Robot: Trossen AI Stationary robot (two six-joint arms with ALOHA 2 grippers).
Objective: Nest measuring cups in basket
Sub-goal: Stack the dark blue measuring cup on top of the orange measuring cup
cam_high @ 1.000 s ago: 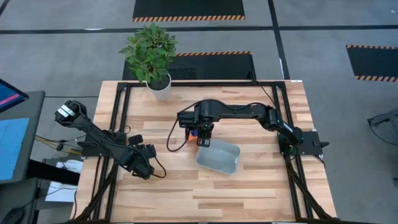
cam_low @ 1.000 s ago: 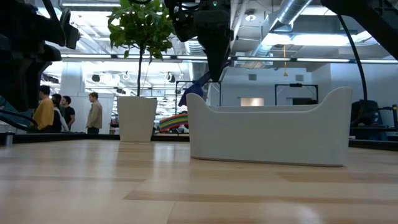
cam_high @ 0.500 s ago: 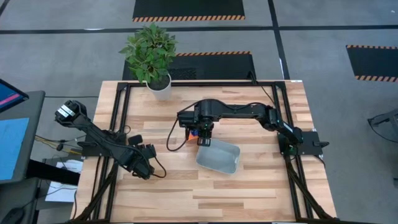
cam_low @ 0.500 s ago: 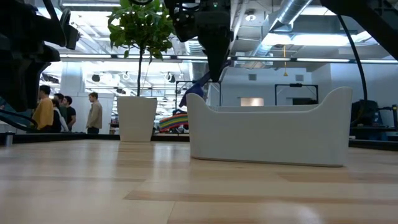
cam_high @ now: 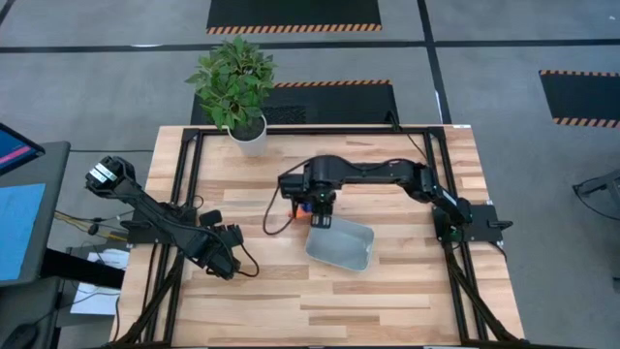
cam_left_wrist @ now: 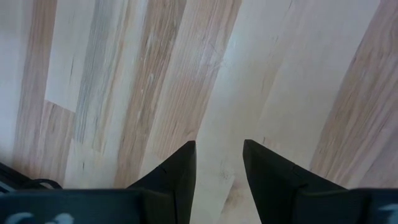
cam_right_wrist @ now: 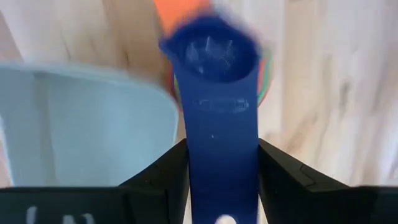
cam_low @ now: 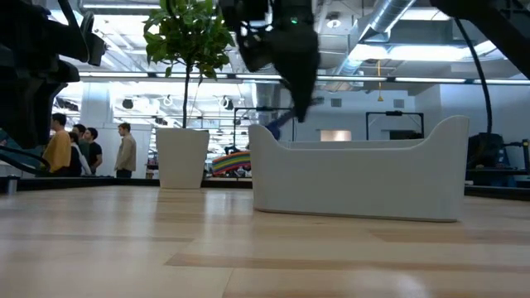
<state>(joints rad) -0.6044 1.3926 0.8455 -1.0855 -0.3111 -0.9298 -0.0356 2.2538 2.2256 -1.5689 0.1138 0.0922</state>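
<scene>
Since a moment ago my right pincer has slid a little way over toward the basket, and in the low view it now hangs above the basket's near corner. My left pincer has not moved at all.

The right pincer is squeezed on the flat handle of the dark blue cup. The handle sits tight between the two dark fingers, and the little round bowl of the cup sticks out past them. The cup is up in the air, right by the basket's rim, at the corner nearest the plant pot. In the low view I can see a bit of dark blue just above that rim.

Under the dark blue cup I can see more cups. They lie on the wooden worktop just beside the basket, on its plant pot side. I can make out orange and a bit of red and green, but I cannot tell how many there are. From above they are only a small red and blue spot under my arm.

The basket is pale grey-blue and sits near the middle of the worktop. I cannot tell if any cup is inside it.

The left pincer rests well away from the basket, near the worktop's left edge. Its fingers stand a little apart with nothing between them, just above bare wood.

Some people stand far off in the room behind the worktop.
</scene>
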